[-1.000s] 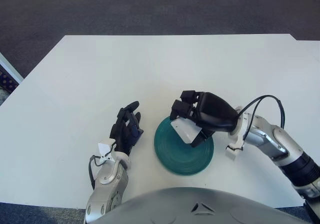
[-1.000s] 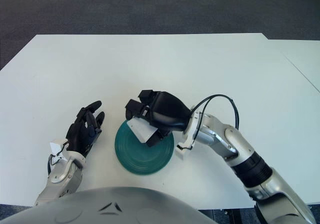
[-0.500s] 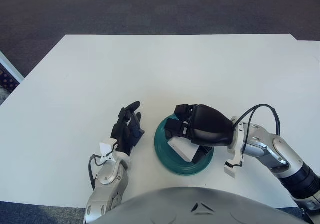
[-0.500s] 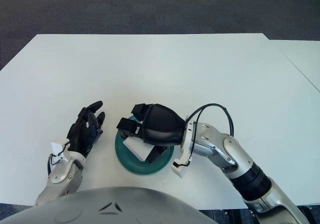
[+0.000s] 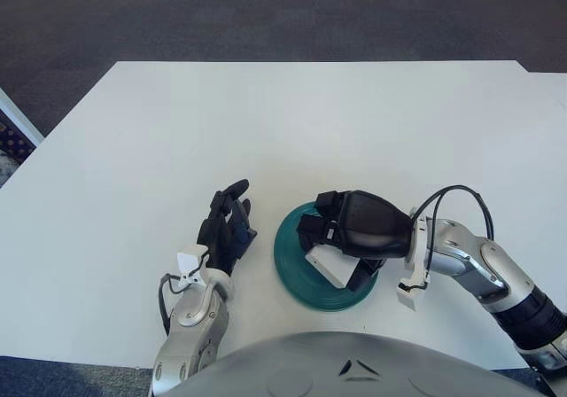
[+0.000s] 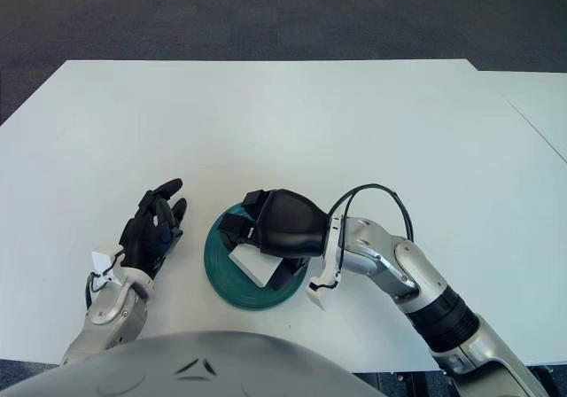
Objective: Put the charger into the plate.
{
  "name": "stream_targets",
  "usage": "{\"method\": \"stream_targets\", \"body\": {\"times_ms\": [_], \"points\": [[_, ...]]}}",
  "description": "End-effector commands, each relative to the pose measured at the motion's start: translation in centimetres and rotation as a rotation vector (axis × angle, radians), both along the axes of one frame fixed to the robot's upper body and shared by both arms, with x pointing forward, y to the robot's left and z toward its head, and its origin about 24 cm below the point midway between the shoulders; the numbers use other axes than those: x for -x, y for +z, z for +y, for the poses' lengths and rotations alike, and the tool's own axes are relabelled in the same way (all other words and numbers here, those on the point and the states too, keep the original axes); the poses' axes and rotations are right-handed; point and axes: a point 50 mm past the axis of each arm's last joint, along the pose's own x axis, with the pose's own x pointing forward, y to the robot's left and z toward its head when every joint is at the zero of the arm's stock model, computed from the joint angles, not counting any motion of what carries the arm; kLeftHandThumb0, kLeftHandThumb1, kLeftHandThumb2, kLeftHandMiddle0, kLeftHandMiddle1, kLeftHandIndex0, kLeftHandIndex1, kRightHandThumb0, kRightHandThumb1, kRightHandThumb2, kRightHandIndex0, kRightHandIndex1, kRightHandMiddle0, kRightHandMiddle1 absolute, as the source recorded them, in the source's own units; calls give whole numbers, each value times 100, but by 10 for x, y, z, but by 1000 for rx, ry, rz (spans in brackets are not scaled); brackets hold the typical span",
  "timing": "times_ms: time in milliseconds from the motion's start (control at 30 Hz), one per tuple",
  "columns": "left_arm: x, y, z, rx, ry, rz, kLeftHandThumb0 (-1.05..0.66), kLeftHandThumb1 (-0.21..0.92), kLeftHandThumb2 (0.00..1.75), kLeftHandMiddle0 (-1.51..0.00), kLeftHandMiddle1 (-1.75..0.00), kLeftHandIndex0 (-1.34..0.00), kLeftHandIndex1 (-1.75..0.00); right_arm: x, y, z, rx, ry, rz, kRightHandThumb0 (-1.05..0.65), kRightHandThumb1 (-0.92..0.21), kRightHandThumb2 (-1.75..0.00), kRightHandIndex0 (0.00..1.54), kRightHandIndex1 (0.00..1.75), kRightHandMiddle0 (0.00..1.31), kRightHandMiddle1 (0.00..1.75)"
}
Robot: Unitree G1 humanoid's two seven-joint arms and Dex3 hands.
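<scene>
- The right hand (image 5: 354, 229) is hovering over the teal plate (image 5: 297, 277) in the lower centre of the frame, its forearm reaching in from the lower right.
- Its dark fingers (image 5: 312, 230) are curling around the white charger (image 5: 326, 266), pinching it from above and from the side nearer the robot.
- The charger is sitting low inside the plate, tilted, with its lower edge looking to be touching the plate's inner face; whether it is fully resting there I cannot tell.
- The plate is lying flat on the white surface (image 5: 266, 122), its left rim showing bare and its right half being covered by the hand.
- A black cable (image 5: 461, 193) is looping up from the right wrist, just right of the plate.
- The left hand (image 5: 226, 229) is showing just left of the plate, apart from it, with its fingers loosely spread, pointing toward the top of the frame and holding nothing.
</scene>
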Motion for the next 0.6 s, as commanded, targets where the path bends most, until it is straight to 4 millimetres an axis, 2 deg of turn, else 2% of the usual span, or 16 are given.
{"method": "stream_targets", "body": {"times_ms": [0, 267, 300, 333, 367, 433, 467, 500, 567], "points": [[2, -6, 1, -15, 1, 43, -91, 92, 90, -39, 0, -16, -83, -4, 1, 0, -2, -24, -7, -45, -43, -117, 116, 175, 52, 175], [1, -6, 0, 1, 6, 47, -92, 92, 90, -39, -1, -18, -84, -9, -1, 1, 44, -46, 11, -42, -51, -107, 106, 175, 47, 175], [1, -6, 0, 3, 6, 47, -92, 92, 90, -39, -1, -18, -84, -10, -1, 1, 57, -43, 21, -42, -56, -100, 99, 175, 43, 175], [1, -6, 0, 6, 7, 47, -92, 92, 90, -40, -1, -17, -84, -10, -1, 1, 76, -43, 41, -40, -66, -88, 88, 175, 37, 175], [1, -6, 0, 9, 10, 46, -93, 92, 90, -40, -1, -17, -84, -9, 0, -1, 100, -43, 74, -52, -75, -85, 75, 175, 32, 172], [0, -6, 0, 12, 14, 45, -93, 92, 90, -39, -1, -17, -84, -7, 2, -2, 124, -44, 129, -69, -83, -88, 47, 153, 18, 151], [1, -6, 0, 13, 15, 44, -93, 92, 90, -39, 0, -15, -83, -6, 2, -2, 127, -44, 150, -78, -87, -91, 36, 132, 12, 135], [1, -6, 0, 14, 16, 43, -92, 92, 90, -38, 0, -14, -83, -6, 3, -2, 122, -46, 167, -82, -88, -92, 33, 123, 9, 129], [0, -6, 0, 15, 17, 43, -92, 92, 90, -37, 0, -12, -82, -6, 3, -2, 118, -49, 185, -90, -90, -94, 27, 94, 4, 106]]}}
